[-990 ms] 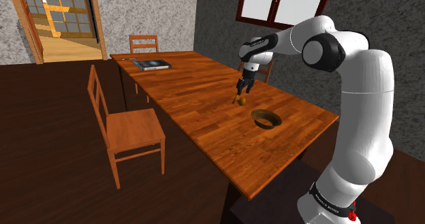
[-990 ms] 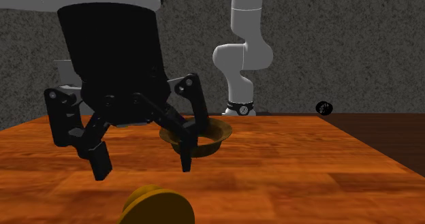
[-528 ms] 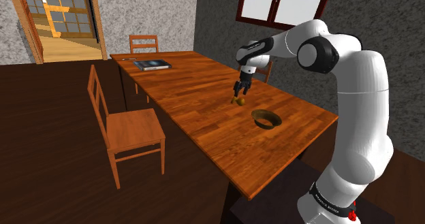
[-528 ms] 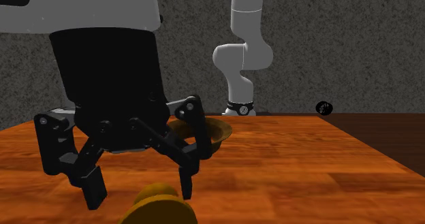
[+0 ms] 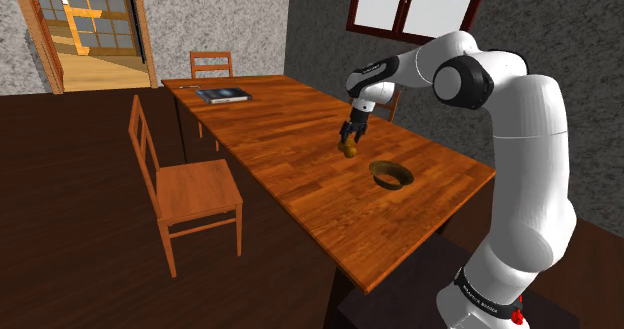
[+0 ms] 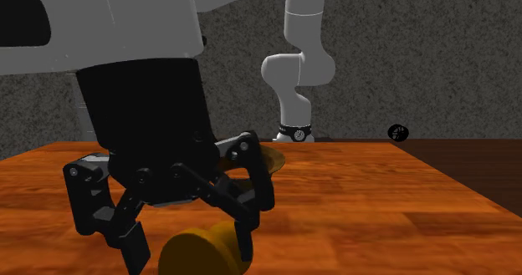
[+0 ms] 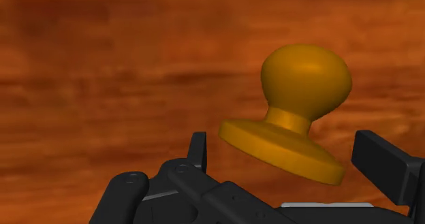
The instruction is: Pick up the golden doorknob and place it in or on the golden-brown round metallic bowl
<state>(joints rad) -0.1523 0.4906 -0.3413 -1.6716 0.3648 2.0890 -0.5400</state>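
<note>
Jaws open, straddling the golden doorknob (image 7: 289, 117), which lies tilted on the wooden tabletop (image 5: 280, 137); round golden-brown bowl (image 5: 390, 175) nearby, toward the stand-side edge.

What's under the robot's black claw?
The golden doorknob, lying tipped on the wooden table between the open jaws of the gripper. The bit of table right beneath the knob's flat base is hidden.

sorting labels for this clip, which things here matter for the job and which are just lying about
Job: golden doorknob, golden-brown bowl, open pincer astride the doorknob.
Lying about: book, near chair, far chair.
</note>
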